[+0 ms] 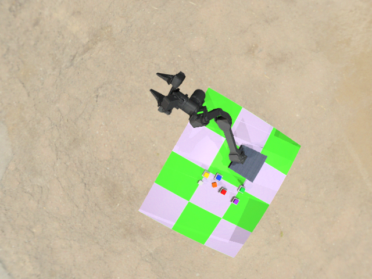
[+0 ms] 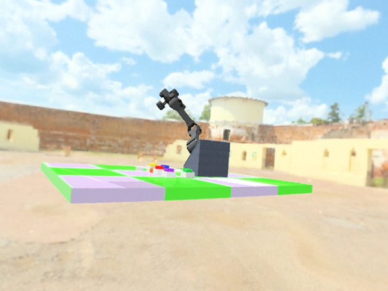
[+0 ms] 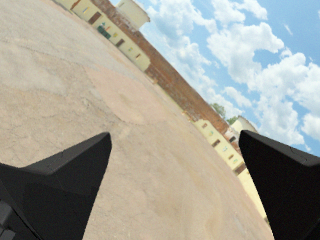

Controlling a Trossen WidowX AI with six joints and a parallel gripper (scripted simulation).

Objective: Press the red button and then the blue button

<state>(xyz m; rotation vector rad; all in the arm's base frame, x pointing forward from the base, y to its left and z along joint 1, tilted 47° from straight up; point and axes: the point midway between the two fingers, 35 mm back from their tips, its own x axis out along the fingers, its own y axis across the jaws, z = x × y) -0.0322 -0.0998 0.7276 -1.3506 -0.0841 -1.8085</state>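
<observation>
The arm (image 1: pixel 228 135) leans out past the table (image 1: pixel 162 207) edge; its jaws stand wide, holding nothing, with the red button (image 1: pixel 222 191) and blue button (image 1: pixel 218 177) far behind.

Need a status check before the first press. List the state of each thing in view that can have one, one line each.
Black parallel-jaw gripper: open, holding nothing, raised far from the buttons.
Red square button: up, untouched.
Blue square button: up, untouched.
Yellow square button: up, untouched.
Green square button: up, untouched.
Purple square button: up, untouched.
Small orange block: resting on the board, apart from the buttons.
Small white block: resting on the board.
</observation>
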